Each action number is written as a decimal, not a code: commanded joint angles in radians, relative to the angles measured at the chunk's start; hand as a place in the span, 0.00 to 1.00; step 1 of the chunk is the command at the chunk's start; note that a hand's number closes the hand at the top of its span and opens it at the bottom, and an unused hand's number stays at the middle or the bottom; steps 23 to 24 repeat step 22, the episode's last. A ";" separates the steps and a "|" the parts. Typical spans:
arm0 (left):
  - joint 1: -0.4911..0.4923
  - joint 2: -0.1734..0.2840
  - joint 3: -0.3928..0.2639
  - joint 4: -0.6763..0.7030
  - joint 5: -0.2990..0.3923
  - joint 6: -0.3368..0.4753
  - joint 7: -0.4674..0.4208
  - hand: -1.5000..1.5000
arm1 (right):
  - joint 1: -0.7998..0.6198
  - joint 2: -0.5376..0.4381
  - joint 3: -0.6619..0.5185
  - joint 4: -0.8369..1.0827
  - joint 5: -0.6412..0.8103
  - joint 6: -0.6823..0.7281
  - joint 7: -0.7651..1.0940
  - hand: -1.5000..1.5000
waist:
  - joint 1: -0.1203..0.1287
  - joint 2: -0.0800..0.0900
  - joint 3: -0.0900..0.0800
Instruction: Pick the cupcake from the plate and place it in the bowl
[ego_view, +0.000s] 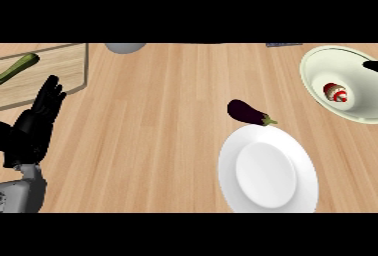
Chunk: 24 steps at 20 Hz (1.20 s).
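At the far left of the wooden counter (148, 125) lies a light cutting board (52, 70), reaching the upper left corner. A long green vegetable (18, 67) rests on it at a slant, partly cut off by the view's edge. Just below the board the left hand (40, 112) shows near the left edge, its dark fingers straight and pointing up toward the board, holding nothing; the fingertips overlap the board's lower edge. Its grey forearm (22, 192) comes in from the lower left corner.

At the top edge, right of the board, the bottom of a grey rounded object (124, 47) peeks in; what it is cannot be told.

Right of centre a dark purple eggplant (247, 112) lies on the counter, its green stem end touching or just overlapping the top rim of the white plate (267, 172). The plate fills the lower right part and carries nothing.

At the upper right stands the pale bowl (336, 62), cut off by the right edge. The cupcake (336, 92) sits inside it, in the bottom, with white frosting and a red top. A small dark shape (370, 65) enters over the bowl from the right edge; it is too little to identify, and the right hand's state cannot be told.
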 joint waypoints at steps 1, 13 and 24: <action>-0.010 0.002 0.013 0.011 -0.002 0.015 0.028 0.50 | 0.028 -0.011 -0.145 -0.032 -0.166 0.024 -0.123 0.00 | -0.025 -0.007 -0.002; 0.029 -0.018 -0.013 -0.083 -0.022 0.023 0.072 0.50 | 0.354 -0.218 -0.231 0.017 -0.353 0.406 -0.235 0.00 | -0.022 -0.012 -0.004; 0.021 -0.001 0.022 -0.007 -0.019 0.001 0.004 0.50 | 0.476 -0.259 -0.244 -0.007 -0.500 0.627 -0.294 0.00 | -0.023 -0.011 -0.005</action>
